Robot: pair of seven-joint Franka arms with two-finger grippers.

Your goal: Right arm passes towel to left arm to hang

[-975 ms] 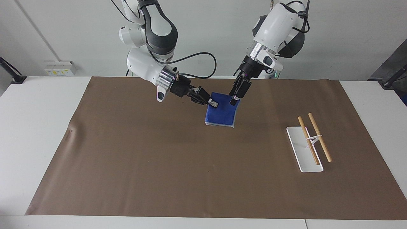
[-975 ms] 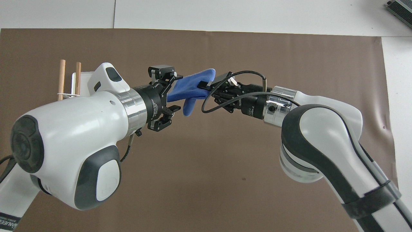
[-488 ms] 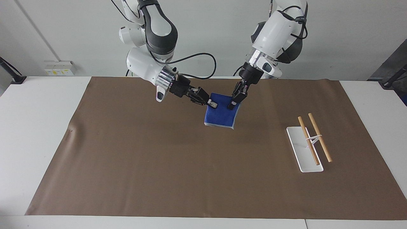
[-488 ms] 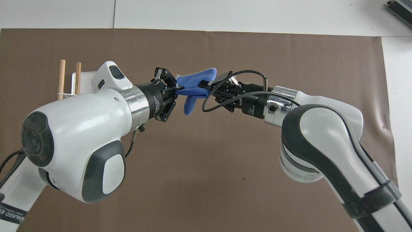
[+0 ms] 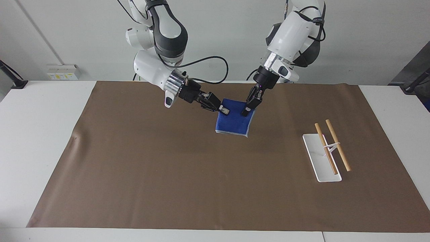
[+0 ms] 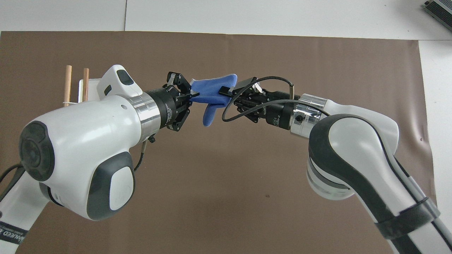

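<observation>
The blue towel (image 5: 234, 122) hangs in the air between both grippers over the brown mat (image 5: 168, 174). The right gripper (image 5: 224, 109) and left gripper (image 5: 247, 111) each have fingers clamped on an upper corner. The wooden-rod rack (image 5: 322, 158) stands well apart toward the left arm's end of the worktop (image 5: 40, 134), with open mat around it.

Bright, even light from above; soft faint shadows lie on the bench (image 5: 50, 141); both views are sharp, without glare.

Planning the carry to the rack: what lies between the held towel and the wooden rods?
Only bare brown mat lies between the towel and the wooden rods, as the facing view shows.
</observation>
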